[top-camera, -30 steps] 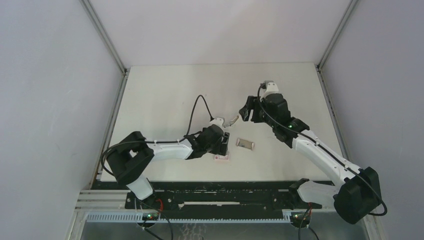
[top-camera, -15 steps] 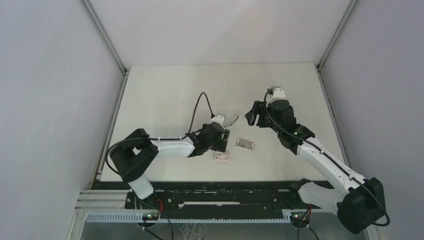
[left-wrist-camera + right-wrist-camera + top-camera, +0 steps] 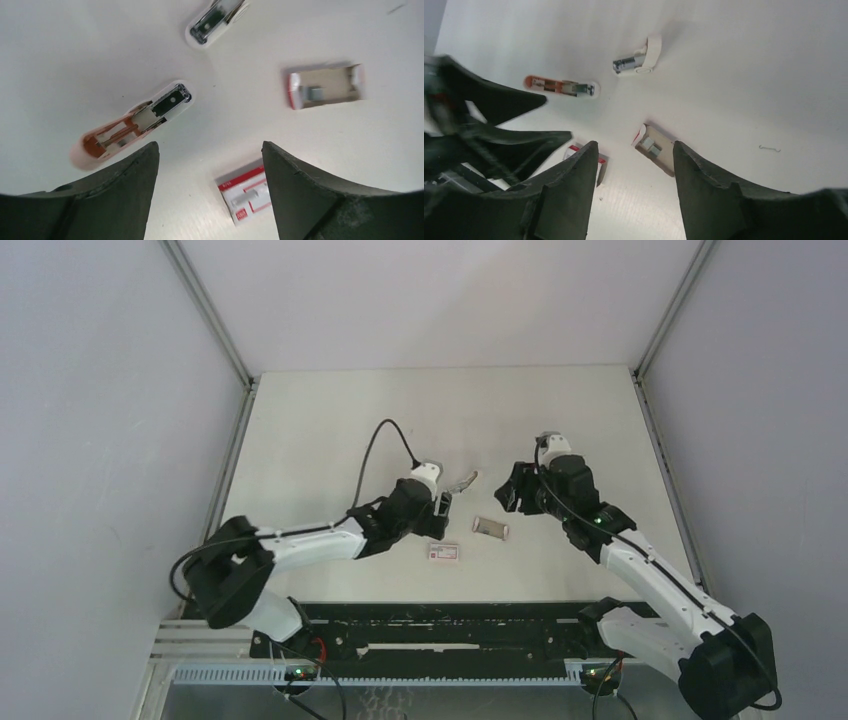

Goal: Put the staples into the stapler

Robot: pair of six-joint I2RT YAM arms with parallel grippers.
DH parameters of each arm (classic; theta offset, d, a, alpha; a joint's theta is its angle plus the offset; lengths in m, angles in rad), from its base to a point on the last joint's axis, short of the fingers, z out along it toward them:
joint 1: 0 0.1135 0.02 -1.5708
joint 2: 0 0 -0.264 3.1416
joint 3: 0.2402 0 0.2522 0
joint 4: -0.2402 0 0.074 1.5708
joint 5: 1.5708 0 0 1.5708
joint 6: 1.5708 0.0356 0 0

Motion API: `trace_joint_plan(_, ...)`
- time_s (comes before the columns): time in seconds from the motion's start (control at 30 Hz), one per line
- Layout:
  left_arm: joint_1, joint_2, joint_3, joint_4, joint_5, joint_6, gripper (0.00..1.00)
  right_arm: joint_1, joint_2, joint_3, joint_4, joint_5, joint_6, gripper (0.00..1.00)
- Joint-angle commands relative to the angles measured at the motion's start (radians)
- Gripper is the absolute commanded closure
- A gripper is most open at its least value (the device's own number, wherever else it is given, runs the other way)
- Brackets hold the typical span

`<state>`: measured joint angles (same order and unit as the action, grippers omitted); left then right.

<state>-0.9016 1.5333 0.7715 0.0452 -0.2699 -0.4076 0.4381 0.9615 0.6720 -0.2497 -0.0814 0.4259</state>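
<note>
Left hand [image 3: 209, 147]: fingers wide apart, nothing between them; it hangs over the worktop [image 3: 330, 420], above the stapler parts.
Red-label box [image 3: 444, 552]: small and white, flat on the worktop, on the arm-base side of the left hand.
Stapler orange part [image 3: 132, 127]: long, lying with its inner channel exposed.
Stapler white part [image 3: 462, 481]: chrome end showing, apart from the orange part.
Staples [image 3: 490, 528]: small grey block in an open cardboard box on the worktop between the two hands, right of the red-label box, touched by neither.
Right hand [image 3: 635, 146]: fingers apart, holding nothing, above the worktop near the staples.
Wire bit [image 3: 769, 148]: tiny, bent, well apart from the rest.
</note>
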Motion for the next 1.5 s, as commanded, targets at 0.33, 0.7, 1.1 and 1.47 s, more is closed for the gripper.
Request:
trace_joint_plan(0.33,0.292,-0.416,0.286,-0.486,0.432,0.073,0.21,0.122,0.186,-0.022,-0.003,0.007,-0.009,0.6)
trace_joint_plan(0.7,0.509,-0.5,0.284,-0.551,0.394,0.231,0.2,0.181,0.437,0.132,-0.116,0.1,-0.152,0.7)
trace_joint_plan(1.1,0.508,-0.534,0.249,-0.532,0.362,0.231,0.2,0.201,0.552,0.195,-0.13,0.166,-0.183,0.77)
trace_joint_plan(1.47,0.508,-0.524,0.247,-0.532,0.361,0.234,0.2,0.212,0.596,0.226,-0.139,0.125,-0.233,0.78)
